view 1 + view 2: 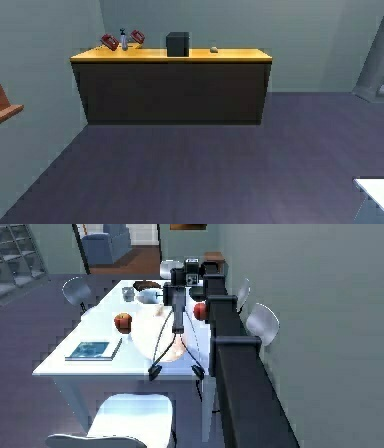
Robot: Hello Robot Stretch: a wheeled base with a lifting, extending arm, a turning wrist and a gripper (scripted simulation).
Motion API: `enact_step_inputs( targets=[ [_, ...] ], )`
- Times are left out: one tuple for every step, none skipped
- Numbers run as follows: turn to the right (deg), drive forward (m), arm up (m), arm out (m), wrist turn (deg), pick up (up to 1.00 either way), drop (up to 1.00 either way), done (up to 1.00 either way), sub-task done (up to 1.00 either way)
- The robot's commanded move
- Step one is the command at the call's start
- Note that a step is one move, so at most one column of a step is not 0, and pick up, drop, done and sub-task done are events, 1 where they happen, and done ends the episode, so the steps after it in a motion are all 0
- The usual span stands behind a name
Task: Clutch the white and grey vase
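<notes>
On the white table [70, 364], arm side view: a pale rounded vessel [163, 342], white with grey shading, stands near the table's middle, directly behind the gripper's far end. Shape and colour fit the task's vase; finer detail cannot be made out. The gripper [176, 372] has its dark body above the vessel and its two thin fingers [155, 364] running down across it. Whether the fingers touch the vessel cannot be told. Finger state (spread or pressed together): cannot tell. Whether the gripper holds anything: cannot tell, since the vessel sits on the tabletop behind it. The arm [240, 374] is a dark bar rising from the bottom edge along the table's right side. Other items on the table: a red apple [123, 321] left of the gripper, a second red fruit [200, 311] to its right, a blue-covered book [93, 350] toward the near left corner, and a grey cup [128, 293] farther back. White chairs [262, 321] stand around the table. Forward view: an orange-topped counter [240, 57] against the wall carries a black box [178, 43], a small pale blob [214, 47] and red items [108, 41] at its left end.
</notes>
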Motion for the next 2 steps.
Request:
enact_step_inputs(
  targets=[
    [0.0,0.00,0.00,0.00,45.0,0.00,0.00,0.00,0.00],
    [0.0,0.00,0.00,0.00,45.0,0.00,0.00,0.00,0.00]
  ],
)
